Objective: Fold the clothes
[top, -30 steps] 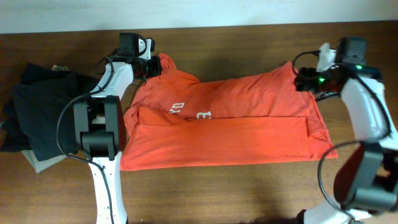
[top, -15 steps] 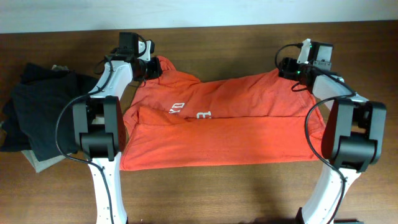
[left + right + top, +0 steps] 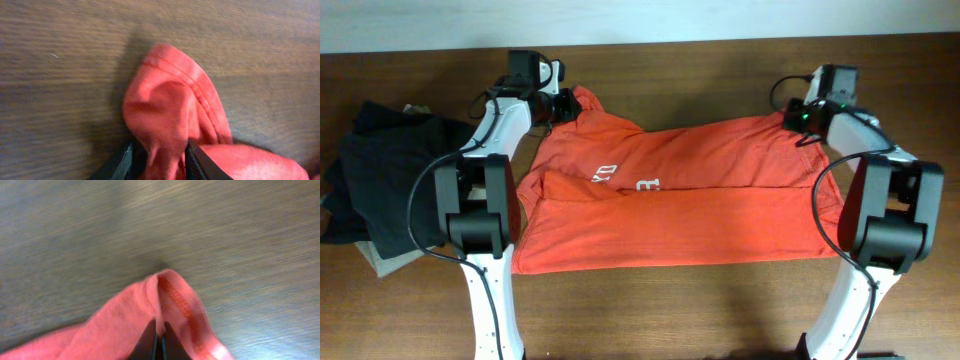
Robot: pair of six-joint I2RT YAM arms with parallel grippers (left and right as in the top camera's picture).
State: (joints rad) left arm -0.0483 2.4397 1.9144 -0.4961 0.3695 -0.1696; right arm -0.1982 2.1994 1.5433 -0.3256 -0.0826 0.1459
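Note:
The red-orange T-shirt (image 3: 700, 200) lies spread on the table, its near part folded over, with white letters showing near the left. My left gripper (image 3: 565, 105) sits at the shirt's far left corner. In the left wrist view its jaws (image 3: 160, 160) stand apart, with a bunched fold of the T-shirt (image 3: 170, 100) loose between them. My right gripper (image 3: 798, 122) is at the far right corner. In the right wrist view it (image 3: 159, 347) is shut on a thin pinch of the T-shirt (image 3: 125, 325) hem.
A pile of black garments (image 3: 380, 180) lies at the left edge, with a tan garment (image 3: 385, 262) showing under it. The brown wooden table (image 3: 720, 300) runs to a pale wall along the top.
My right gripper moved in from the right onto the shirt's far right corner and shut on it. My left gripper's jaws have parted around the left corner.

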